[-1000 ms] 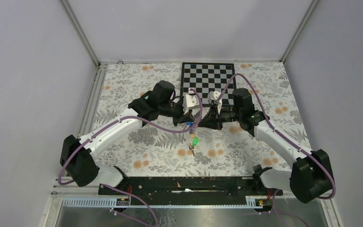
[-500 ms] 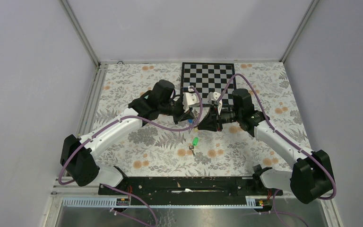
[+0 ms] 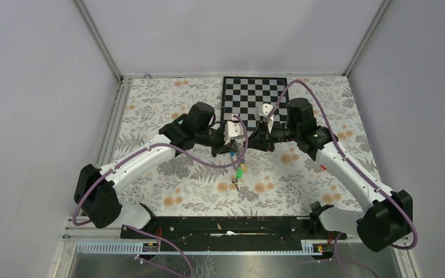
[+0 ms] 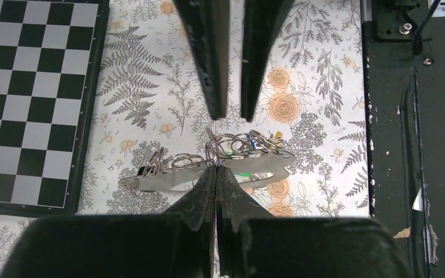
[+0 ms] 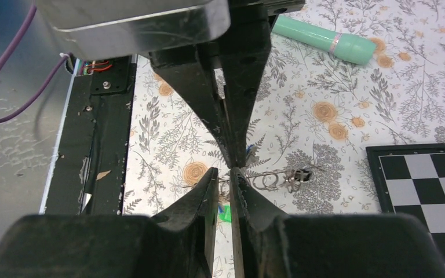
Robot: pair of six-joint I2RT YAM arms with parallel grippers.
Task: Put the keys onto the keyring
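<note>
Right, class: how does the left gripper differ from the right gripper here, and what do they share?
The left gripper is shut; the right gripper has its jaws only slightly apart. The left gripper pinches the bunch of keys; the right gripper holds nothing, its tips seemingly just short of it. Both are dark and face each other over the floral table.

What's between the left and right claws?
Left wrist view: a tangle of silvery wire rings with flat metal pieces, pinched by the left claw; the right claw is slightly open.
</note>
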